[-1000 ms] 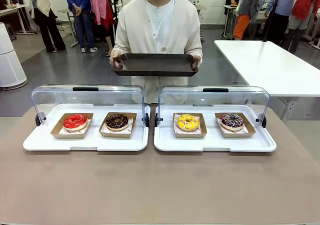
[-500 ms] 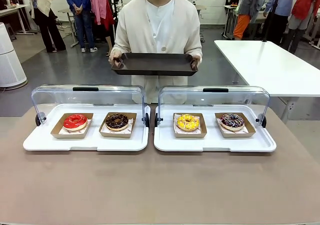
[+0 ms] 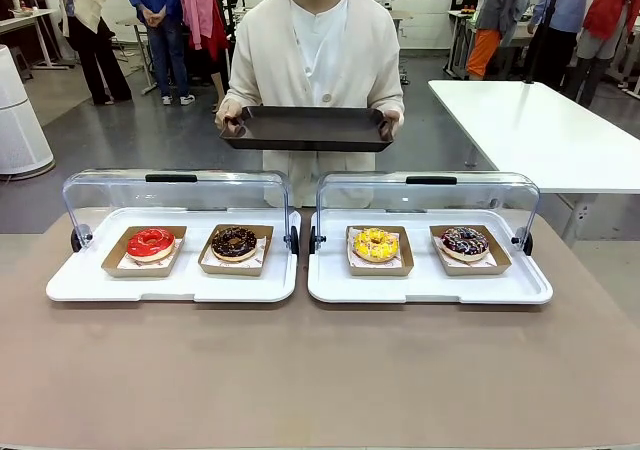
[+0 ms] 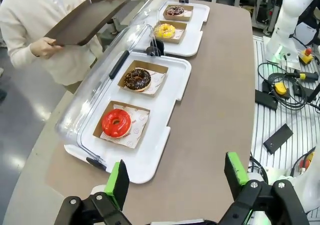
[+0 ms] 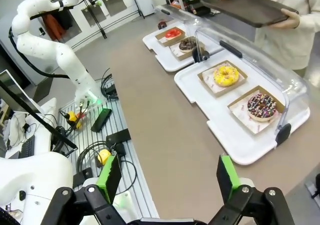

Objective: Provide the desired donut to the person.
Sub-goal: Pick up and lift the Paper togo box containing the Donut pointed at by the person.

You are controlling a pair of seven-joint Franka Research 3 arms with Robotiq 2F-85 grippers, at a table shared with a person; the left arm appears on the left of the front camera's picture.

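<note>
Dark tray (image 3: 308,128): held by the person (image 3: 320,50), barely shifted since before.
Donuts: red donut (image 3: 150,242), brown donut (image 3: 234,241), yellow donut (image 3: 376,243), sprinkled donut (image 3: 464,241), unmoved on the table (image 3: 320,370).
Left gripper (image 4: 176,172): wide, empty.
Right gripper (image 5: 168,172): wide, empty.

A brown tabletop (image 3: 320,370) carries two white display trays side by side and nearly touching: a left tray (image 3: 170,288) and a right tray (image 3: 430,292). Each has a clear domed cover (image 3: 175,195) tipped up along its far edge. Beyond, at right, stands a white table (image 3: 540,130). A white rounded unit (image 3: 18,120) sits on the grey floor (image 3: 150,140). Bystanders (image 3: 160,20) stand farther back. Black cables (image 4: 280,80) and a yellow box (image 4: 280,88) lie on a slatted base (image 4: 270,120).
</note>
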